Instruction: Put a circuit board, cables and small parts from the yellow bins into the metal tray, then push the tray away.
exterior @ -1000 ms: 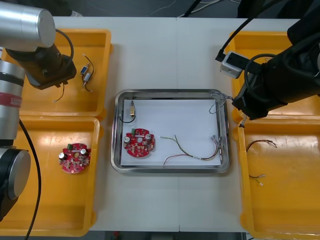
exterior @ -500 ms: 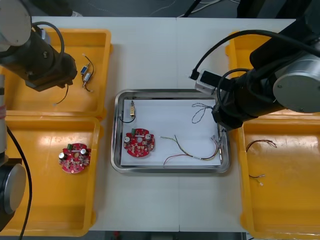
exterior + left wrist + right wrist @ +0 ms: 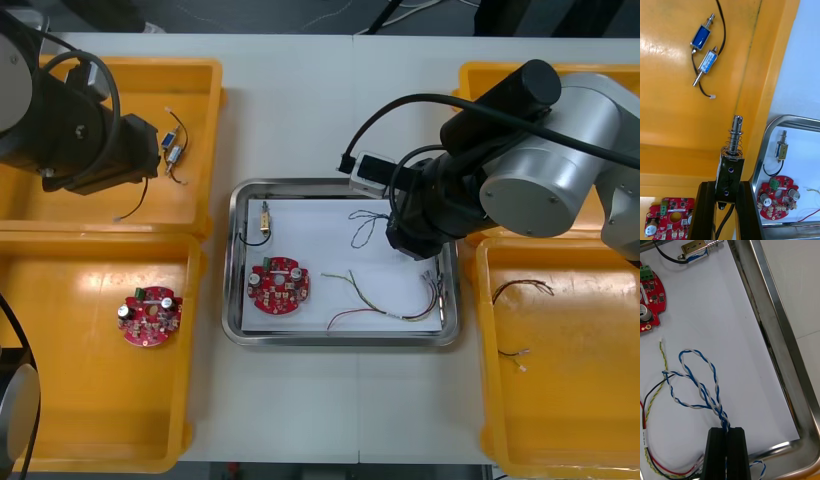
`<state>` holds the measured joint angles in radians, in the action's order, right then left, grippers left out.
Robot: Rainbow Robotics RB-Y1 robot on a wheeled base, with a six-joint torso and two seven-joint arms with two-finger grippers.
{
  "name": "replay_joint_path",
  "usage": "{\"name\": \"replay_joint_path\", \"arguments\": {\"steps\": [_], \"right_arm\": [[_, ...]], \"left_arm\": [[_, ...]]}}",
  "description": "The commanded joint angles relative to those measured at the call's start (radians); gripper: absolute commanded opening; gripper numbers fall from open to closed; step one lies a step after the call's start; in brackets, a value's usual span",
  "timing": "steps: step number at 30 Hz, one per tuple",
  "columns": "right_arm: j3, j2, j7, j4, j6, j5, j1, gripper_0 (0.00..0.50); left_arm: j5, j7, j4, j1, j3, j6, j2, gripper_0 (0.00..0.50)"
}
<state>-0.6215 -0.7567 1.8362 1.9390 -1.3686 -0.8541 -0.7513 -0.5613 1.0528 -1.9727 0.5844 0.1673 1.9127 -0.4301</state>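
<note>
Swung inward past the right rim of the metal tray point(image 3: 340, 185), my right gripper point(image 3: 727, 429) pinches the blue-and-white cable point(image 3: 715, 405) over its white floor, due for release, I judge, while my left gripper point(image 3: 728, 183) clamps a small metal part point(image 3: 732, 165) left of the tray.

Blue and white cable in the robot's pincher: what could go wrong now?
The right gripper, shut on the twisted blue and white cable, holds loops clear of the red and yellow cable in the metal tray; letting them fall onto it might tangle both. The left gripper grips a small metal part by its low end above a yellow bin, so it might tilt or slip out.
</note>
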Motion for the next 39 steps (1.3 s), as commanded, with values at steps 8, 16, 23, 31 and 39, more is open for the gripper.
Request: {"name": "replay_joint_path", "arguments": {"steps": [8,16,23,31,39], "right_arm": [[-0.132,-0.030,-0.026,-0.123,0.086,0.018,-0.115,0.000],[-0.216,-0.021,-0.026,-0.229,0.161,0.032,-0.181,0.000],[-0.241,0.007,-0.018,-0.304,0.167,0.032,-0.207,0.000],[-0.259,0.010,-0.020,-0.318,0.151,-0.006,-0.217,0.000],[-0.259,0.016,-0.005,-0.313,0.152,-0.013,-0.217,0.495]], "left_arm": [[-0.022,0.174,-0.084,-0.087,0.018,0.007,-0.067,0.000],[-0.019,0.185,-0.086,-0.091,0.017,0.007,-0.068,0.000],[-0.017,0.185,-0.084,-0.095,0.017,0.007,-0.067,0.000],[-0.019,0.185,-0.086,-0.098,0.017,0.007,-0.068,0.000],[-0.019,0.187,-0.086,-0.101,0.017,0.007,-0.068,0.000]]}}
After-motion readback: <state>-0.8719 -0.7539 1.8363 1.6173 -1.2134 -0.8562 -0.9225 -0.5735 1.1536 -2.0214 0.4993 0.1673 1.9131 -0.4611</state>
